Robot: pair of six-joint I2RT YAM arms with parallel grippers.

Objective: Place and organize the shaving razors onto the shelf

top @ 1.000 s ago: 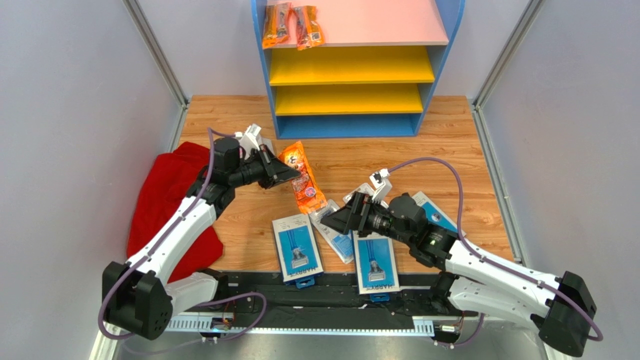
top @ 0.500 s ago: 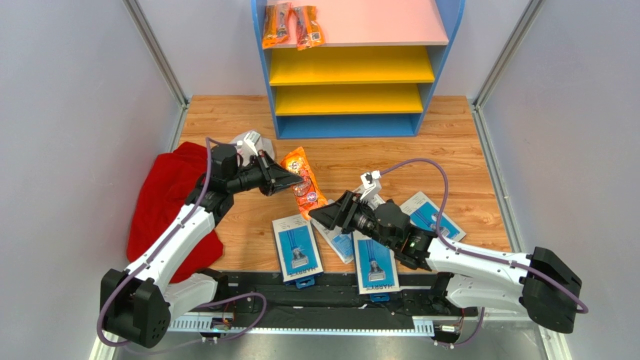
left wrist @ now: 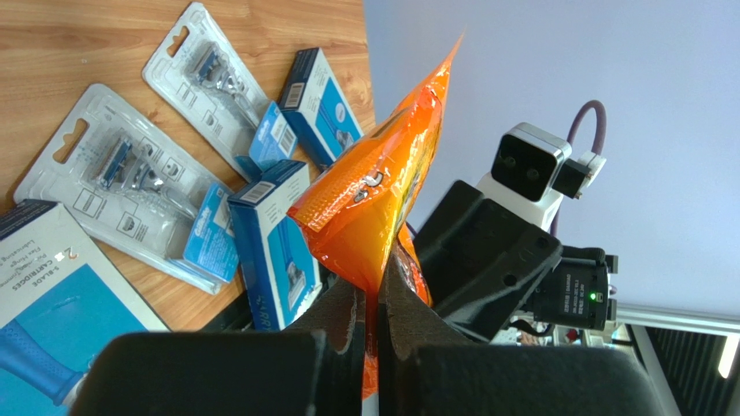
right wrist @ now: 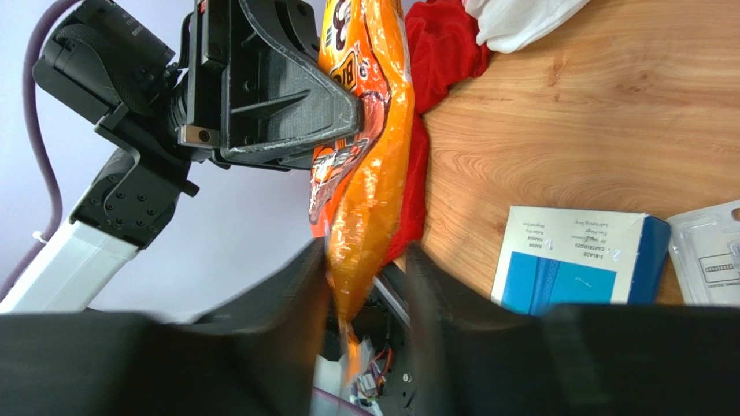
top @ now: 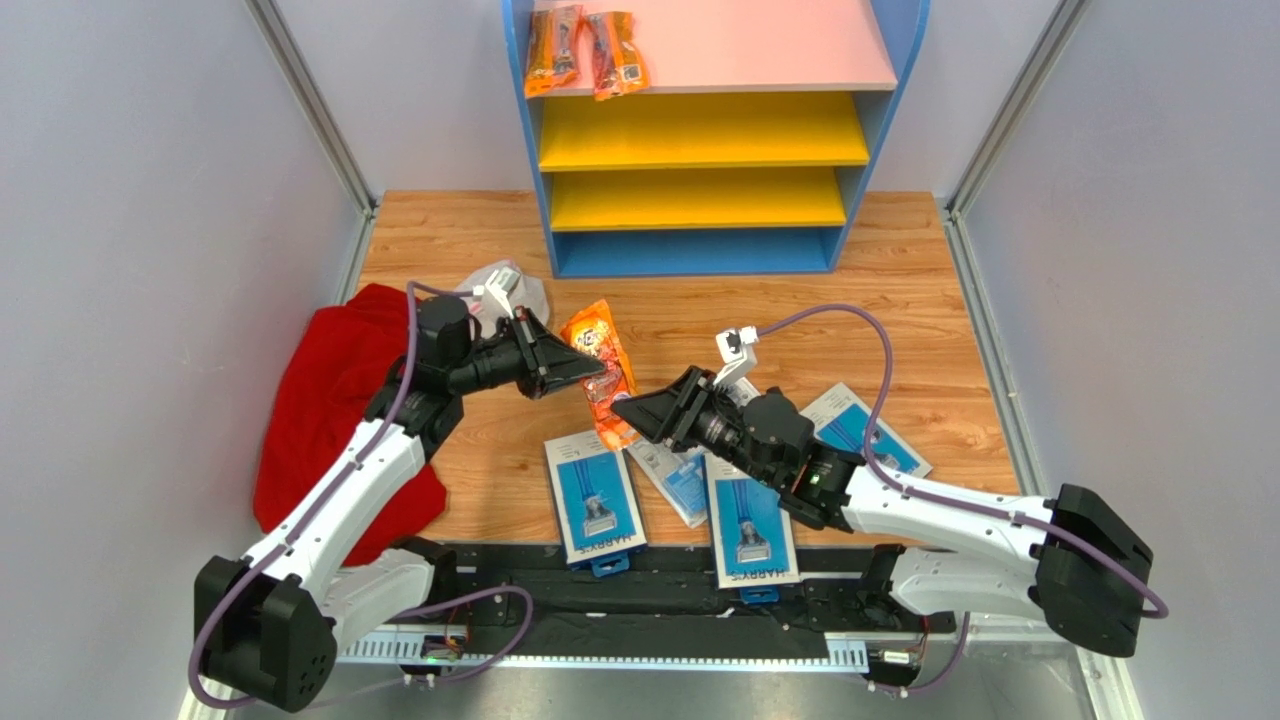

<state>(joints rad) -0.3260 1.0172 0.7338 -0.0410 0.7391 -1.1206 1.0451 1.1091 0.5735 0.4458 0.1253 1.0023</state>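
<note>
My left gripper [top: 589, 362] [left wrist: 375, 269] is shut on an orange snack packet [top: 598, 327] [left wrist: 382, 191] [right wrist: 365, 147], which it holds in the air above the table. My right gripper [top: 622, 410] [right wrist: 366, 260] straddles the packet's lower end. Its jaws are narrowed, with a gap left on one side. The shaving razors lie on the wood below: blue packs [top: 594, 495] [top: 748, 519] [top: 860, 428] and two paler clear ones [top: 672, 477]. The shelf [top: 699, 132] stands at the far edge, its two yellow boards bare.
Two orange packets [top: 553, 45] [top: 613, 53] lie on the shelf's pink top board [top: 751, 38]. A red cloth [top: 323, 405] is bunched by the left arm. A black rail [top: 646, 578] runs along the near edge. Grey walls close in on both sides.
My right gripper has moved left to the packet's lower end and its jaws have narrowed round it. The left gripper has shifted the packet slightly toward the near edge.
</note>
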